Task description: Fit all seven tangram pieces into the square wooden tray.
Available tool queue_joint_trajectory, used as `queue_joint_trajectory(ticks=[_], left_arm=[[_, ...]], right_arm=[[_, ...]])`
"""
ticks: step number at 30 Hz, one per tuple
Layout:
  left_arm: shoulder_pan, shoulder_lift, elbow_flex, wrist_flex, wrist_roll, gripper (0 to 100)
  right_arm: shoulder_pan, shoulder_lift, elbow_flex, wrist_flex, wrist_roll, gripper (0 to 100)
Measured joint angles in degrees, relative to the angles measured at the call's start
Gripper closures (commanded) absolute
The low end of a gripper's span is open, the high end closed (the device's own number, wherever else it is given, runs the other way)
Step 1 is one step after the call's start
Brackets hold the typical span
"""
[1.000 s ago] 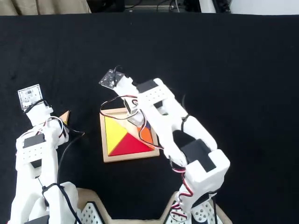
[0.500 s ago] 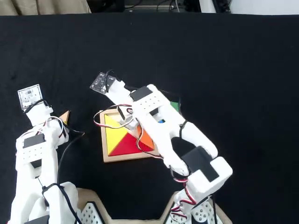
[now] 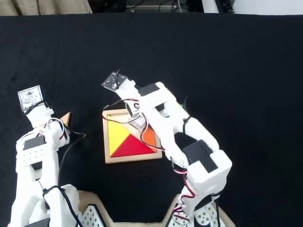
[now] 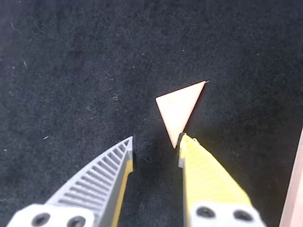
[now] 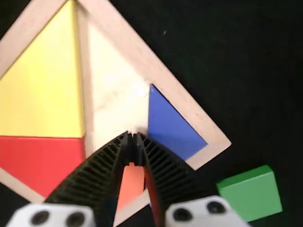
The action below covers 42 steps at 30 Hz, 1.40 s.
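The square wooden tray [image 3: 130, 158] holds a yellow triangle [image 3: 117, 135], a red triangle [image 3: 132, 149] and an orange piece [image 3: 149, 137]. In the right wrist view a blue triangle [image 5: 168, 123] also lies in the tray [image 5: 189, 112], beside a patch of bare wood. My right gripper [image 5: 132, 137] is shut just over that bare wood, with the orange piece [image 5: 130, 184] under its fingers. A green square [image 5: 248, 191] lies on the cloth outside the tray. Left of the tray, a small pale orange triangle [image 4: 179, 106] lies just ahead of my open left gripper [image 4: 156, 141], its yellow fingertip touching the triangle's point.
The table is covered in black cloth. The right arm [image 3: 161, 118] reaches over the tray's right half and hides part of it. The tray's rim [image 4: 293, 189] shows at the edge of the left wrist view. Wide free cloth lies behind and to the right.
The right arm shifted slightly left over the tray half a second ago and has come back to about where it was. The left arm and its triangle have not moved.
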Motion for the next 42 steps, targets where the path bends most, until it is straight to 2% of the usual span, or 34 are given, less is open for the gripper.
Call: queue_joint_trajectory(ticks=[4, 8, 12, 16, 22, 29, 32, 37, 39, 42], left_arm=[[0.0, 0.0, 0.0, 0.0, 0.0, 83], [0.0, 0.0, 0.0, 0.0, 0.0, 83], [0.0, 0.0, 0.0, 0.0, 0.0, 83], [0.0, 0.0, 0.0, 0.0, 0.0, 83], [0.0, 0.0, 0.0, 0.0, 0.0, 83], [0.2, 0.0, 0.0, 0.0, 0.0, 83], [0.2, 0.0, 0.0, 0.0, 0.0, 83], [0.2, 0.0, 0.0, 0.4, -0.6, 83], [0.2, 0.2, -1.5, 4.2, -3.6, 83], [0.2, 1.4, -8.8, 14.2, -10.4, 83]], right_arm=[[-0.2, -2.9, -0.1, 2.1, 0.1, 98.7], [0.5, -12.7, -0.1, 6.4, 0.2, 98.7], [7.8, -24.3, 2.5, 6.0, -0.2, 98.7], [15.5, -29.2, 11.6, -1.8, -0.4, 98.3], [18.6, -25.4, 14.4, -4.5, -1.3, 98.2], [22.0, -12.4, -0.5, 7.1, -15.6, 98.6], [20.6, -8.4, -4.3, 9.8, -19.8, 98.6], [14.2, -5.8, -5.3, 9.1, -20.7, 98.6], [14.1, -5.0, -4.8, 6.9, -20.7, 98.6], [15.8, -3.7, -2.2, 2.3, -20.7, 98.6]])
